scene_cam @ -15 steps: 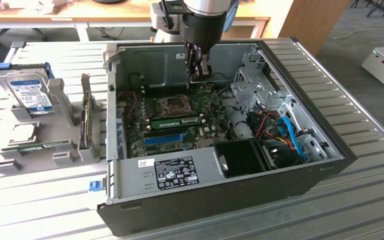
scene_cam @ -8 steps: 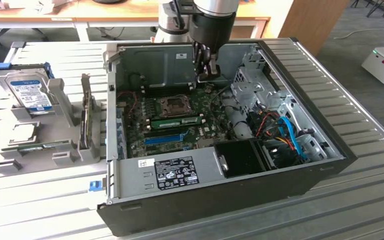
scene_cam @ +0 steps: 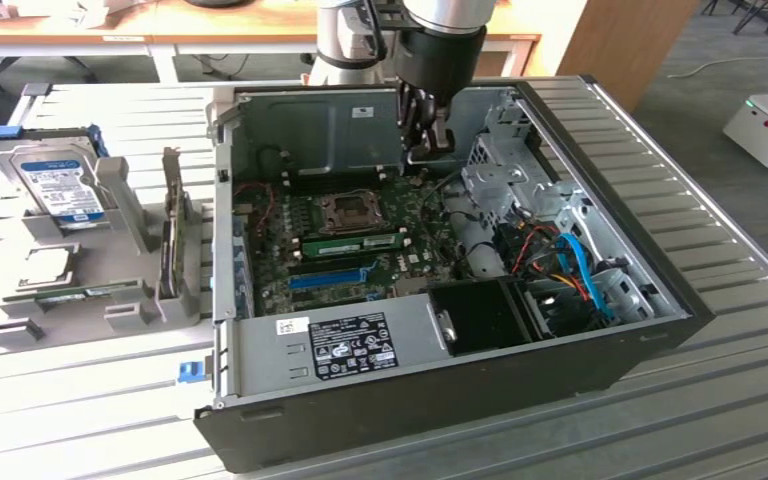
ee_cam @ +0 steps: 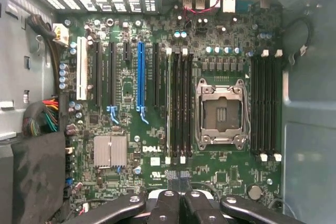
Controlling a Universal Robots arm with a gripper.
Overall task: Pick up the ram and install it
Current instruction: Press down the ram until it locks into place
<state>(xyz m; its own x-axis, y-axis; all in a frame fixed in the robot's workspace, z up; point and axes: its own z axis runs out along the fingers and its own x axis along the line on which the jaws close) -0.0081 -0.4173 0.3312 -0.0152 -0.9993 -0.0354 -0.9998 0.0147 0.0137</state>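
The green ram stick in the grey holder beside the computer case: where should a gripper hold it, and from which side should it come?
Take the ram at the middle of its long upper edge, pinching the two flat faces, coming straight down. It seems to stand on edge in the grey holder, whose blocks guard its ends.
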